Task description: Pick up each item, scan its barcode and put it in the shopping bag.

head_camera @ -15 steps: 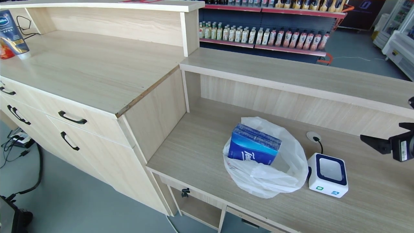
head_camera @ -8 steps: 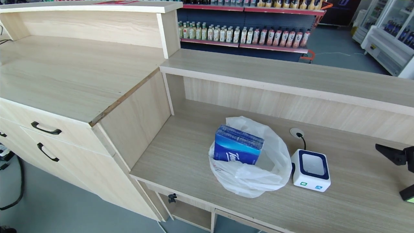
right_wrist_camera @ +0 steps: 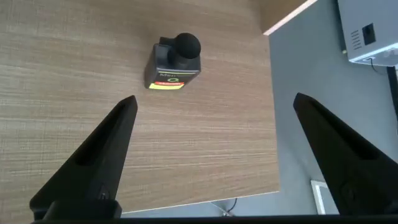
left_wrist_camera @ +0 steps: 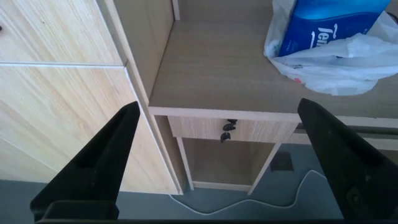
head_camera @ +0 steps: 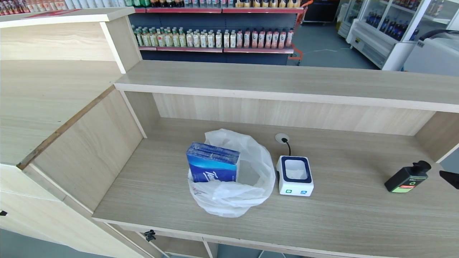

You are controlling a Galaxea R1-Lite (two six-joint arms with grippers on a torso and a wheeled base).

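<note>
My left claw (left_wrist_camera: 217, 104) hangs wide open and empty off the near left edge of the counter (head_camera: 340, 215). My right claw (right_wrist_camera: 214, 98) gapes just as wide, holding nothing, above the near right end. The bag (head_camera: 229, 197) sits mid-counter with the blue pack (head_camera: 212, 167) inside. The scanner (head_camera: 294, 175) is just right of it. The bottle (head_camera: 407, 177) rests far right, just past my right claw.

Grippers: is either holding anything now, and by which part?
Nothing is held. The left gripper and right gripper are both open and empty; the black bottle rests untouched on the counter.
</note>
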